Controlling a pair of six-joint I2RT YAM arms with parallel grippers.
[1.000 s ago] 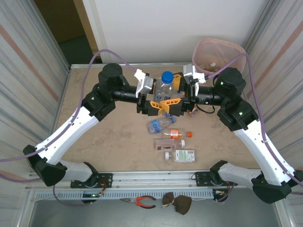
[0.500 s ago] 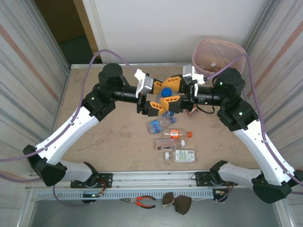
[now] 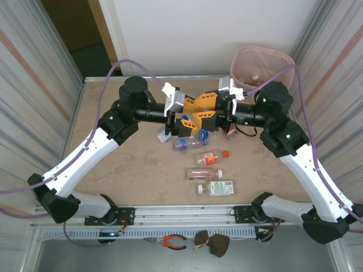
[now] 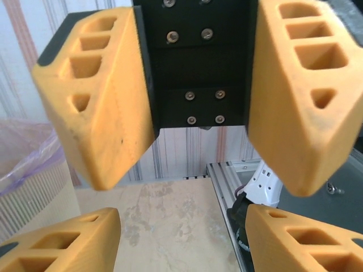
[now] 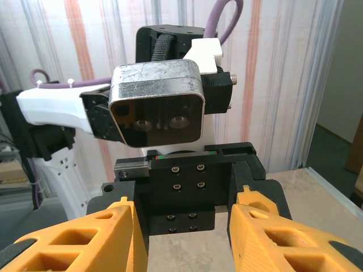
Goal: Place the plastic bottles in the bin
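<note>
Top external: left tool (image 3: 193, 115) and right tool (image 3: 199, 107) face each other tip to tip over mid table (image 3: 142, 170). It looks like a hand-over pose, with the fingers overlapping. The wrist views show both tools with fingers apart and nothing between them: left tool (image 4: 201, 170), right tool (image 5: 181, 246). So no bottle is held now.

The bin (image 3: 261, 50) sits off the far right corner beside the right arm, so that arm is likely the one to feed it. A white cap shows inside the bin, probably a bottle.

Counts:
- Tools: two.
- Bin: one.
- Bottles lying flat on the table near the tools: four clear ones.
  - blue-cap bottle (image 3: 184, 144), just below the tools
  - orange-cap bottle (image 3: 211, 157)
  - clear bottle (image 3: 203, 173)
  - white-cap bottle (image 3: 216, 187)
- A blue-white piece by the left tool may be a fifth bottle; I cannot tell.
</note>
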